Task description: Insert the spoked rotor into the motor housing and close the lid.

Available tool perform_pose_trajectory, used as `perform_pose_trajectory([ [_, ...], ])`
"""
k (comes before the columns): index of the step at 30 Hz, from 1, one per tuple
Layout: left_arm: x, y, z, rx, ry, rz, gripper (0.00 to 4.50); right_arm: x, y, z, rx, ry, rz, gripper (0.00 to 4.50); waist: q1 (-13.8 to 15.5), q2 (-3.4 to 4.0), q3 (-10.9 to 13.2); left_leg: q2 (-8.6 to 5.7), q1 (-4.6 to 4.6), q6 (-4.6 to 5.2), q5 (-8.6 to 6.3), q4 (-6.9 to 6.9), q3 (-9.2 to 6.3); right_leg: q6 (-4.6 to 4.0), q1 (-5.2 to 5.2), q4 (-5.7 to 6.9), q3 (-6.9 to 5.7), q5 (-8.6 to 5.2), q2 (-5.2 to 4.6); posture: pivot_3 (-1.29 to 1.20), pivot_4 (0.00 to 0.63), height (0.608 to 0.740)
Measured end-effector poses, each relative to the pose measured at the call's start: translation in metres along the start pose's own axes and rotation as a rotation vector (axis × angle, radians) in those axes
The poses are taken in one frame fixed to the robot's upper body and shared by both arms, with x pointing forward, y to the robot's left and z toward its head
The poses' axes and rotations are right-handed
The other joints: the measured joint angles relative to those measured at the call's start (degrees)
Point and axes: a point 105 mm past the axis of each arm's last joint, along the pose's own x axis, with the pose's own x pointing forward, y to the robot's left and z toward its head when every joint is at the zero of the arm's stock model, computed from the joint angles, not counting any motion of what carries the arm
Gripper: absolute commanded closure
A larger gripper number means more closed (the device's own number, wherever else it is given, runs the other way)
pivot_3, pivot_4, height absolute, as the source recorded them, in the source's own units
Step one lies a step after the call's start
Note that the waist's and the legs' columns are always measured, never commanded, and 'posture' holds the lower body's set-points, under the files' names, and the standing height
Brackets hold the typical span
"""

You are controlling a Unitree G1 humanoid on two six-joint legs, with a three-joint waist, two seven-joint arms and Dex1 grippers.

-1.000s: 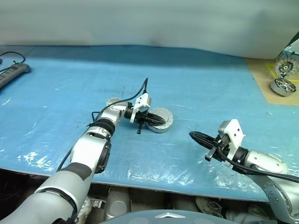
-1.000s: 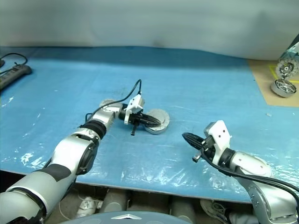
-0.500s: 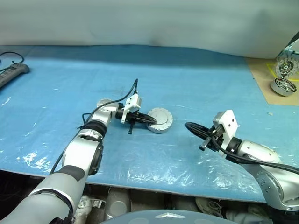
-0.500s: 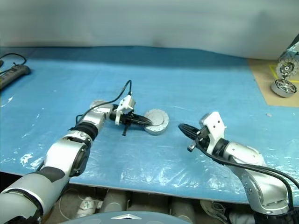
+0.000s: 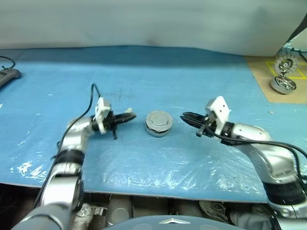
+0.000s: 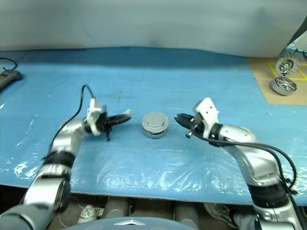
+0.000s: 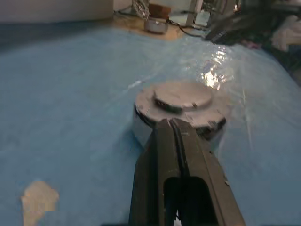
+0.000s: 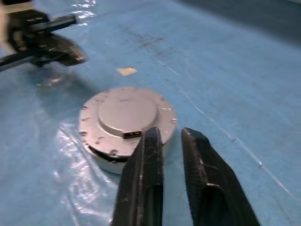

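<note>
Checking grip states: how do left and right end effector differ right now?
The left end effector is shut, fingers together; the right end effector has a small gap between its fingers. Left sits left of the lid pointing right; right sits on the other side pointing left. Both are empty, aimed at the closed housing and clear of it.

Blue plastic sheet, spare unit

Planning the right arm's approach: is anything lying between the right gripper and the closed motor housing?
Nothing visible. Only bare blue sheet separates the right gripper from the motor housing, whose lid sits on top.
</note>
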Motion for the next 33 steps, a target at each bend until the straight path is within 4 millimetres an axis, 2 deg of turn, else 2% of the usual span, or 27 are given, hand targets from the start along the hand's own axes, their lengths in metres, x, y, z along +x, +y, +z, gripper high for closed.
perform_pose_trajectory([
  [2, -0.005, -0.009, 0.001, 0.020, -0.016, 0.057, 4.50, 0.012, -0.005, 0.002, 0.008, -0.032, 0.001, 2.11, -0.13, 0.03, 0.03, 0.04, -0.01, 0.01, 0.00, 0.11, 0.01, -0.02, 0.03, 0.06, -0.01, 0.00, -0.08, 0.00, 0.150, 0.740],
  [5, -0.009, -0.021, 0.003, 0.050, -0.044, 0.151, 4.50, 0.026, -0.001, 0.004, 0.022, -0.065, 0.053, 1.08, -0.50, 0.05, 0.03, 0.04, 0.04, 0.03, 0.00, 0.15, 0.09, -0.01, 0.08, 0.05, 0.06, 0.01, -0.20, 0.00, 0.150, 0.740],
  [8, -0.015, -0.031, -0.008, 0.020, -0.051, 0.250, 4.50, 0.039, 0.008, 0.001, 0.036, -0.066, 0.120, 0.02, -0.69, 0.05, 0.03, 0.04, 0.03, 0.04, 0.00, 0.17, 0.10, -0.02, 0.05, 0.06, 0.06, 0.01, -0.07, 0.00, 0.150, 0.740],
  [13, -0.019, -0.032, -0.018, 0.037, -0.045, 0.315, 4.50, 0.051, 0.023, 0.006, 0.028, -0.067, 0.221, 0.02, -0.59, 0.06, 0.03, 0.09, 0.07, 0.04, 0.00, 0.35, 0.10, -0.08, 0.09, 0.19, 0.07, 0.01, 0.03, 0.00, 0.150, 0.740],
  [17, -0.027, -0.030, -0.044, -0.011, -0.006, 0.341, 4.50, 0.063, 0.027, 0.004, 0.006, -0.059, 0.246, 0.02, -0.77, 0.06, 0.03, 0.07, 0.13, 0.03, 0.00, 0.45, 0.12, -0.07, 0.06, 0.32, 0.19, 0.02, 0.03, 0.00, 0.150, 0.740],
  [22, -0.025, -0.033, -0.044, 0.022, -0.018, 0.318, 4.50, 0.073, 0.028, -0.016, 0.000, 0.006, 0.238, 0.02, -0.65, 0.08, 0.02, 0.07, 0.13, 0.03, 0.00, 0.46, 0.14, -0.09, 0.00, 0.45, 0.20, 0.01, 0.02, 0.00, 0.150, 0.740],
  [27, -0.022, -0.031, -0.045, 0.017, -0.019, 0.278, 4.50, 0.074, 0.026, -0.018, -0.037, 0.016, 0.226, 0.02, -0.47, 0.09, 0.01, 0.07, 0.20, 0.03, 0.00, 0.54, 0.14, -0.09, 0.03, 0.61, 0.22, 0.01, 0.01, 0.00, 0.150, 0.740],
  [30, -0.021, -0.030, -0.044, -0.011, -0.024, 0.252, 4.50, 0.073, 0.027, -0.019, -0.035, 0.016, 0.228, 0.60, -0.51, 0.08, 0.01, 0.07, 0.23, 0.04, 0.00, 0.59, 0.15, -0.27, 0.03, 0.66, 0.27, -0.09, 0.01, 0.00, 0.150, 0.740],
  [33, -0.019, -0.027, -0.041, -0.039, -0.035, 0.221, 4.50, 0.073, 0.026, -0.019, -0.038, 0.018, 0.226, 1.54, -0.51, 0.08, 0.01, 0.08, 0.22, 0.04, 0.00, 0.62, 0.17, -0.32, 0.00, 0.71, 0.29, -0.12, 0.01, 0.00, 0.150, 0.740],
])
